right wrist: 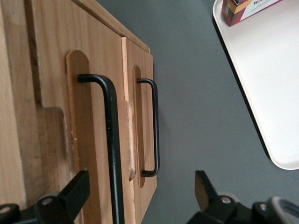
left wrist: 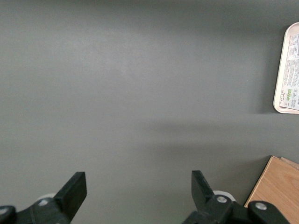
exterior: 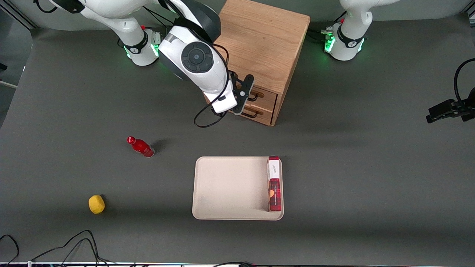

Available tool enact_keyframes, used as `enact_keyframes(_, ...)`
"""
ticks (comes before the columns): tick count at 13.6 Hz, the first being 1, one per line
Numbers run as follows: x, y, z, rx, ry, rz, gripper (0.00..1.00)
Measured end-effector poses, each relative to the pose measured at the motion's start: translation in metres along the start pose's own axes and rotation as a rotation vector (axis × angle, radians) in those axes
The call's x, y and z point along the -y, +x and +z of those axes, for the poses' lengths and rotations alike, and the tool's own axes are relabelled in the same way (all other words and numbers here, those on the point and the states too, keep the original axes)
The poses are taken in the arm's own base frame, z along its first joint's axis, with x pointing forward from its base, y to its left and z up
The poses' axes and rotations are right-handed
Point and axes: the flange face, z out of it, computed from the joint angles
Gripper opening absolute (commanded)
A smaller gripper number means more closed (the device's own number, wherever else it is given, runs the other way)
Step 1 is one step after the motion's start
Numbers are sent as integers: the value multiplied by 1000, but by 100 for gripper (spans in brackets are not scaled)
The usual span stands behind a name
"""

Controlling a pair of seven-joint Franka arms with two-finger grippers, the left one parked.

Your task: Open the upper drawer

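Observation:
The oak cabinet [exterior: 259,37] stands at the back of the table with its two drawers facing the front camera. The upper drawer [exterior: 268,97] [right wrist: 51,70] looks closed, and its thin black bar handle [exterior: 256,98] [right wrist: 111,140] runs along its front. My right gripper [exterior: 243,94] [right wrist: 140,186] hangs open right in front of that drawer. The upper handle passes between the two fingers [right wrist: 77,191], nearer one of them and touching neither. Under it are the bottom drawer [right wrist: 140,56] and its own handle [exterior: 252,114] [right wrist: 155,126].
A cream tray [exterior: 230,185] [right wrist: 266,84] lies nearer the front camera than the cabinet, with a red and white box [exterior: 274,183] [right wrist: 243,7] along one edge. A red bottle [exterior: 141,147] and a yellow object [exterior: 96,204] lie toward the working arm's end.

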Motion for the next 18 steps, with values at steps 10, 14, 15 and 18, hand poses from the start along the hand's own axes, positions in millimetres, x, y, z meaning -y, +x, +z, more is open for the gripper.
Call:
enact_keyframes(10,-10,5,23,-9,-12,-1,100)
enact_keyframes(14,-11,6,27,-4,-22,-9,100)
enact_keyframes(15,-11,6,28,-3,-22,-9,100)
enact_keyframes(18,-13,8,32,-7,-18,-9,100)
